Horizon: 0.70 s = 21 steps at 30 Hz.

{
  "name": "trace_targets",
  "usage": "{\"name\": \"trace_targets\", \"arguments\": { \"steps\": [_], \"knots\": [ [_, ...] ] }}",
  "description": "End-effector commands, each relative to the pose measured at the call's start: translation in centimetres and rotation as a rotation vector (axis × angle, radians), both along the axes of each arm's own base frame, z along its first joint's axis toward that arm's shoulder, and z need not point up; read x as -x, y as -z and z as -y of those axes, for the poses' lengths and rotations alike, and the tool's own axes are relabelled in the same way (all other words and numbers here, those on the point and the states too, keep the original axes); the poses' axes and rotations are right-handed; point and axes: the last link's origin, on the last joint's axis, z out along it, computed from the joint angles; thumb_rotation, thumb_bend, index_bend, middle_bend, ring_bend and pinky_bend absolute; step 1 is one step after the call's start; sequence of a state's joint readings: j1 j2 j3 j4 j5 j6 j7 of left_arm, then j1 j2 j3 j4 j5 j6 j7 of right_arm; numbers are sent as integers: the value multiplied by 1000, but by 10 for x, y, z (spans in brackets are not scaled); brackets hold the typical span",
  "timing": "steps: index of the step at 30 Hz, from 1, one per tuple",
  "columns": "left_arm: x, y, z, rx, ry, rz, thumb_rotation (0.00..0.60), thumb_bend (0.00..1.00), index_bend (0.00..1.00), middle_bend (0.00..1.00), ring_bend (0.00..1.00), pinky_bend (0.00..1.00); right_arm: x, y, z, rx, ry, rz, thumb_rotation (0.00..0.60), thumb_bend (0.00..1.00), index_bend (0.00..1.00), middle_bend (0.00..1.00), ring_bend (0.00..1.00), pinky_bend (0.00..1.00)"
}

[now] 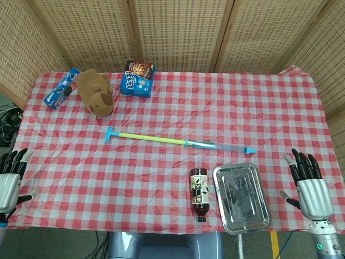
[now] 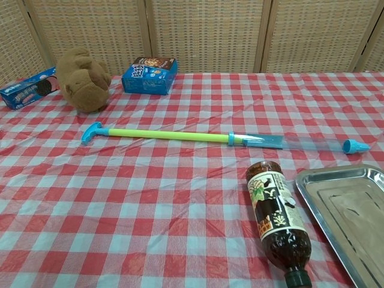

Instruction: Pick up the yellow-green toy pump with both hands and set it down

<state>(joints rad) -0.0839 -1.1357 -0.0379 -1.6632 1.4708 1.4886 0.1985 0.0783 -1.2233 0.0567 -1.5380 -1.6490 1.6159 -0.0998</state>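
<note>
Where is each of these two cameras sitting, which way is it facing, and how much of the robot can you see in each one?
Head view: high above the near table edge, looking steeply down on the whole checked tablecloth; the left hand and right hand show open at the bottom corners.
Chest view: low at the near edge, looking across the table toward the wicker screen; nothing of the robot shows.
Shared: toy pump, brown bottle, metal tray, plush toy, both cookie boxes.

Red-and-white checked tablecloth (image 1: 215, 108), yellow-green pump (image 1: 178, 141) with blue ends, brown plush (image 1: 96, 93), silver tray (image 1: 241, 198)
</note>
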Motion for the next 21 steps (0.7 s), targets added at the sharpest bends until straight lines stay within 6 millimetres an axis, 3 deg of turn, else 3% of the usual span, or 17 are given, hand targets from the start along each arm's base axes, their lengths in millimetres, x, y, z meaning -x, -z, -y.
{"name": "trace_targets", "arguments": {
  "steps": [1,7,9,12,18,21],
  "knots": [
    [-3,0,-1,-13,13,12,600,144,0,0,0,0,-1,0,-2,-6,0,4,600,73,0,0,0,0],
    [-16,-1,-24,-93,74,42,600,152,0,0,4,13,-3,2,-2,-12,-5,-3,600,73,0,0,0,0],
    [-21,-1,-35,-113,83,30,600,157,24,34,86,106,-4,3,-1,-16,-9,-7,600,73,0,0,0,0],
    [-33,0,-55,-139,99,23,600,171,121,239,293,288,-2,5,3,-21,-3,-14,600,72,0,0,0,0],
    [-57,14,-105,-93,76,26,600,229,271,617,598,525,7,6,15,-12,45,-20,600,72,2,0,0,0],
    [-73,21,-132,-60,70,17,600,230,344,711,672,594,10,4,20,-4,60,-17,600,71,5,0,0,0]
  ]
}}
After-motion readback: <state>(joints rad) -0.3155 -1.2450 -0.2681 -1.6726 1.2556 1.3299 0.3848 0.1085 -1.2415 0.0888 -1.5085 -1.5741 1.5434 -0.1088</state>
